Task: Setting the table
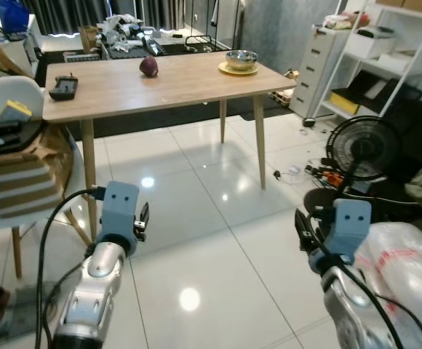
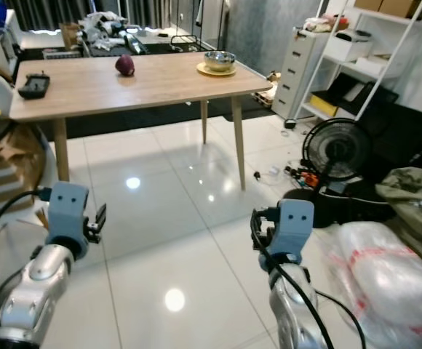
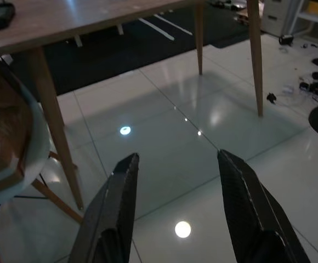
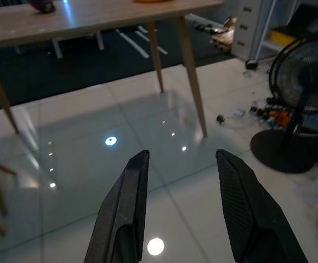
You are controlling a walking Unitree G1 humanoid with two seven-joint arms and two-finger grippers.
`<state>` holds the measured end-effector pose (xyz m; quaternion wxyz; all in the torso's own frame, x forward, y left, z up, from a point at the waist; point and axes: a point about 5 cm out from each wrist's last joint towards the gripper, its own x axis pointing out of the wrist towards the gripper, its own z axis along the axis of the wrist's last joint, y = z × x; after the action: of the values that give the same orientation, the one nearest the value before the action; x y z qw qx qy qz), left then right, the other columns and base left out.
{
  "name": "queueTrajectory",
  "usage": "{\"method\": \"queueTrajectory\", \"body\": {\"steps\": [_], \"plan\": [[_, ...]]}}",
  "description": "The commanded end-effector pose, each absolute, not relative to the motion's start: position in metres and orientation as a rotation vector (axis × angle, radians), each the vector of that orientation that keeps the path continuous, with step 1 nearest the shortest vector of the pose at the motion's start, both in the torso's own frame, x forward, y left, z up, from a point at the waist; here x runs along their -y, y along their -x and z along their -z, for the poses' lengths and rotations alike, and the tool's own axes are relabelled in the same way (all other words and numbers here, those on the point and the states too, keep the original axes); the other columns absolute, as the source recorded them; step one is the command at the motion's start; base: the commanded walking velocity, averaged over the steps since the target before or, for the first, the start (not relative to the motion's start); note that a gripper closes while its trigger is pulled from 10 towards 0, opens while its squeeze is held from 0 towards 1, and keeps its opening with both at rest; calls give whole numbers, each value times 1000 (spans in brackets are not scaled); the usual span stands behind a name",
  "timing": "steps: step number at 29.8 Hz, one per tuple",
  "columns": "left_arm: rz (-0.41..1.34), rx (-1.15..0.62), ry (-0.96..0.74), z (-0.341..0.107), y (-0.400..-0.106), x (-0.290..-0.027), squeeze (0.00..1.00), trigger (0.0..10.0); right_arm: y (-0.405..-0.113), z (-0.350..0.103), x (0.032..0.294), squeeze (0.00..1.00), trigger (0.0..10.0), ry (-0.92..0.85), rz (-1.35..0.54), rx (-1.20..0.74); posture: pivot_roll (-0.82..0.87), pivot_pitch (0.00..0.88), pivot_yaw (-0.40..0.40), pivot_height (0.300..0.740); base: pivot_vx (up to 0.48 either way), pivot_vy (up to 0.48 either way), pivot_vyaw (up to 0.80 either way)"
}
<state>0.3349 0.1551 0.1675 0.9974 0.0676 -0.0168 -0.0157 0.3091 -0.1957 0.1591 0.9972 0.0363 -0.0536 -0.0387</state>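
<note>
A wooden table (image 1: 124,91) stands ahead across the tiled floor. On its far right corner a silver bowl (image 1: 241,58) sits on a yellow plate (image 1: 238,70). A dark red round fruit (image 1: 148,66) lies near the table's middle, and a black device (image 1: 63,88) rests at its left end. My left gripper (image 3: 175,164) is open over the bare floor, well short of the table. My right gripper (image 4: 181,159) is open too, empty, pointing level ahead, toward the table.
A white chair (image 1: 22,182) loaded with cardboard stands at the left, close to my left arm. A black floor fan (image 1: 360,149), cables and a white shelf unit (image 1: 375,58) stand at the right. White plastic bags (image 1: 407,262) lie by my right arm.
</note>
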Motion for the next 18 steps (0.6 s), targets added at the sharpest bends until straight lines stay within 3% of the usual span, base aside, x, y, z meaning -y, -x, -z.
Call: {"method": "queueTrajectory", "body": {"steps": [1,18], "plan": [[13,15,-148,-163,-334,-162,0,10000,-309,-158,195,0,10000,-70,84,108,97,57,33,740,480,0,0],[14,30,-149,-167,-335,-162,0,10000,-311,-158,189,0,10000,-78,70,115,107,56,31,740,480,0,0]]}}
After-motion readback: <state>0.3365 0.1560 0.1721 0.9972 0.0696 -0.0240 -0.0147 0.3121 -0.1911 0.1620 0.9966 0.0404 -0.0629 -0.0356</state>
